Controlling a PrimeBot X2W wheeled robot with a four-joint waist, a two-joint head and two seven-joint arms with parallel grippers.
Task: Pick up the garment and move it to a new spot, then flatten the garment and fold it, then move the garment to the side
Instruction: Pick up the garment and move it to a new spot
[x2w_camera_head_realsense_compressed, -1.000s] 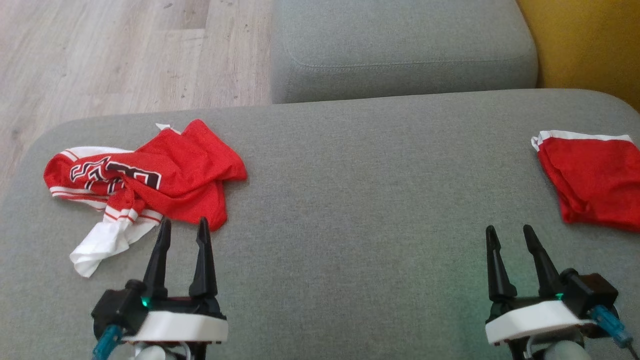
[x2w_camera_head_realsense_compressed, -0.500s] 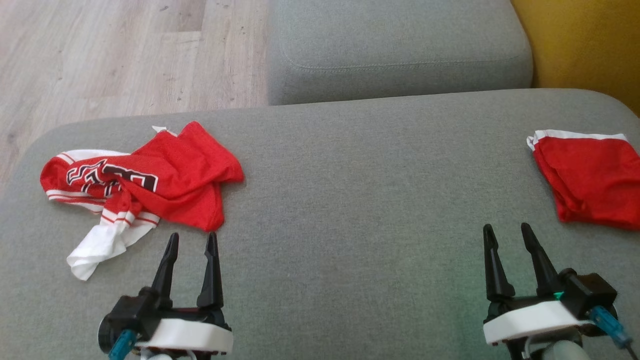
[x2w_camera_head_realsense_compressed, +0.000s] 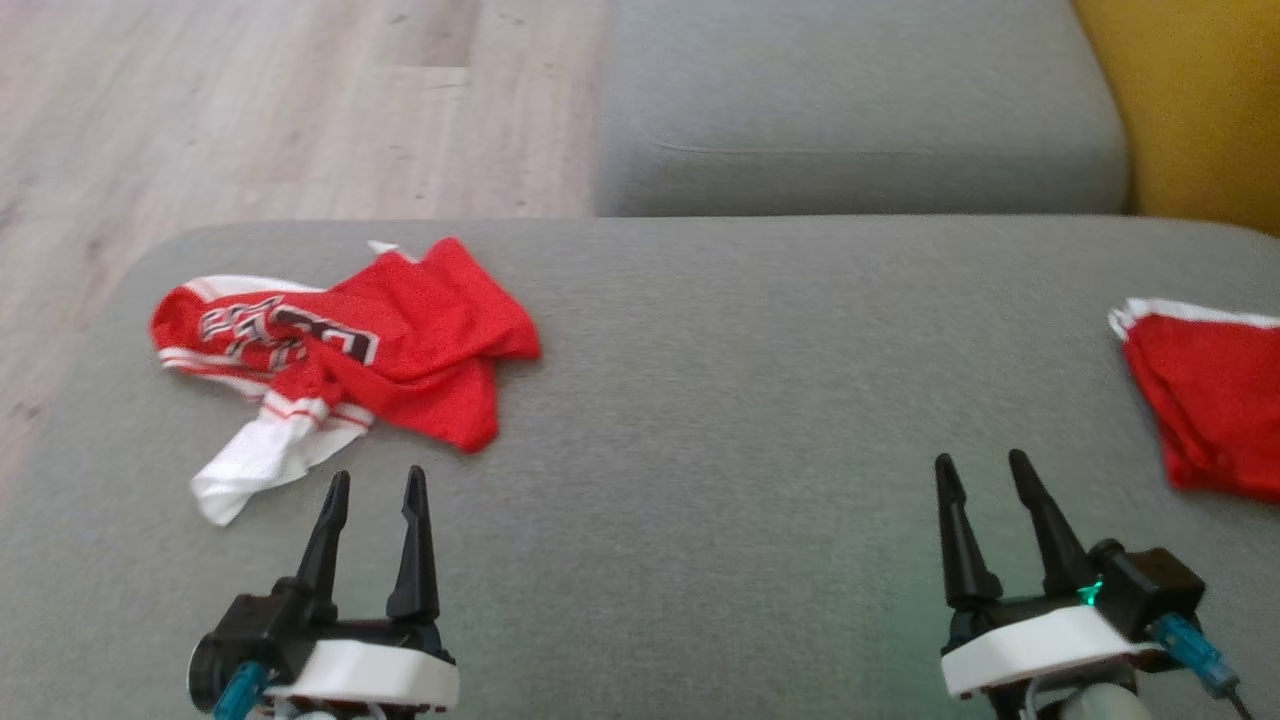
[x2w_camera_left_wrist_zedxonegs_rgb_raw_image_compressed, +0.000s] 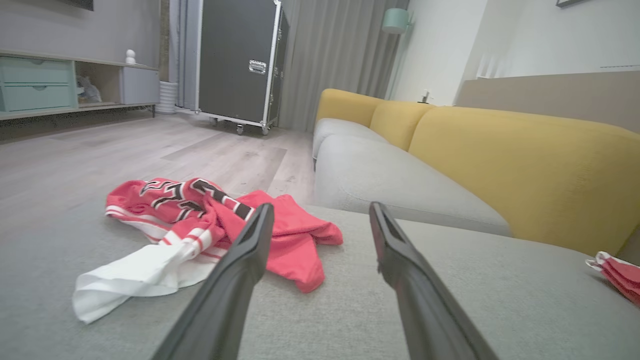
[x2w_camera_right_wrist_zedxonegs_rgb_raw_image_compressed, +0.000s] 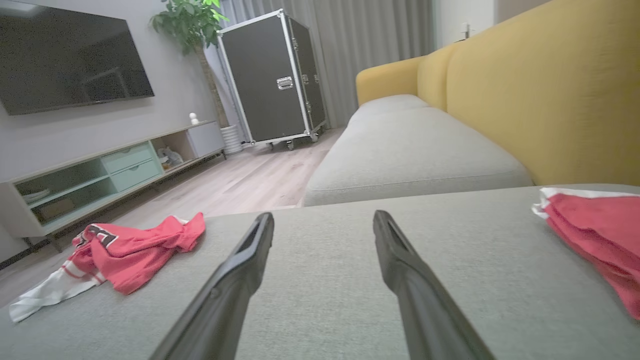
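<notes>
A crumpled red mesh jersey with white trim and black-and-white lettering lies on the far left part of a wide grey fabric sofa seat, its white band trailing toward the near left. The left jaws stand released and empty, just near of the jersey's hem and not touching it. The right jaws are also spread and hold nothing, low over bare fabric at the near right. Just to their right and farther back, a folded red cloth with a white edge rests at the seat's right edge. A yellow backrest rises at the far right and pale wooden floor lies beyond the seat at the far left.
</notes>
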